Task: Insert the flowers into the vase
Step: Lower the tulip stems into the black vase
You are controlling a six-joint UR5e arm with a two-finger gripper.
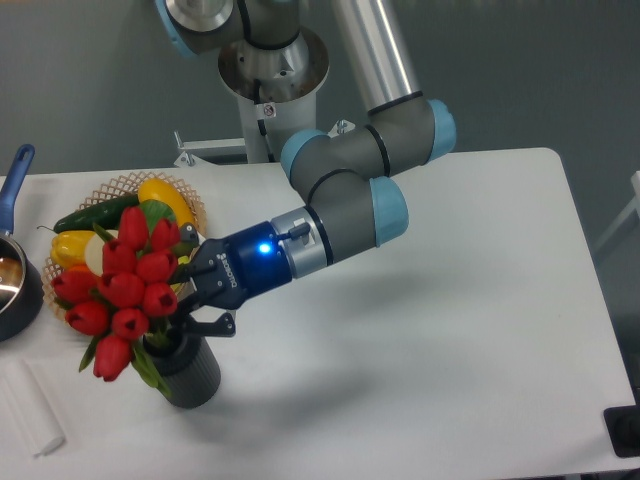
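Observation:
The flowers (125, 290), a tight bunch of glossy red tulip buds with green leaves, stand with their stems down in the mouth of the vase (192, 375). The bunch leans to the left. The vase is a short dark grey ribbed cylinder at the front left of the table. My gripper (197, 290) reaches in from the right at the height of the buds, just above the vase's rim. Its jaws stand partly open against the right side of the bunch. The stems between them are hidden by buds and leaves.
A wicker basket (190, 200) of fake fruit and vegetables sits behind the flowers. A dark pot with a blue handle (15, 180) is at the left edge. A white roll (30, 410) lies at the front left. The table's front edge runs well below the vase.

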